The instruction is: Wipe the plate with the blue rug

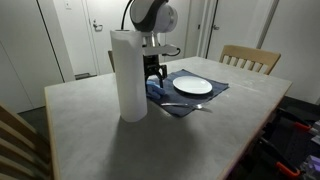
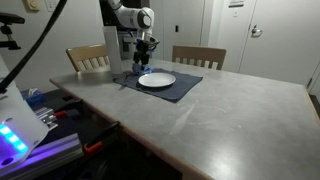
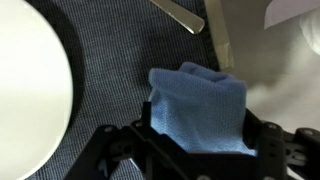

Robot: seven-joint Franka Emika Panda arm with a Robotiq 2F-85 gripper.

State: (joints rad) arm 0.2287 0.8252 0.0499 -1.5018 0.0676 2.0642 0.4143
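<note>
The blue rug [image 3: 198, 110] lies bunched on the dark navy placemat [image 3: 110, 60] by its edge. My gripper [image 3: 200, 135] is down over it, open, with one finger [image 3: 262, 140] on each side and the rug filling the gap between them. The white plate [image 3: 30, 90] sits to the left in the wrist view, a short way from the rug. In both exterior views the gripper [image 1: 153, 80] [image 2: 141, 65] stands upright beside the plate [image 1: 193, 86] [image 2: 156, 79], with the rug [image 1: 155, 91] showing blue under it.
A tall white paper towel roll [image 1: 128, 75] stands on the table close to the gripper. A metal utensil [image 1: 185, 106] [image 3: 180, 15] lies at the placemat's edge. Wooden chairs [image 2: 88, 57] [image 2: 198, 56] line the table's far side.
</note>
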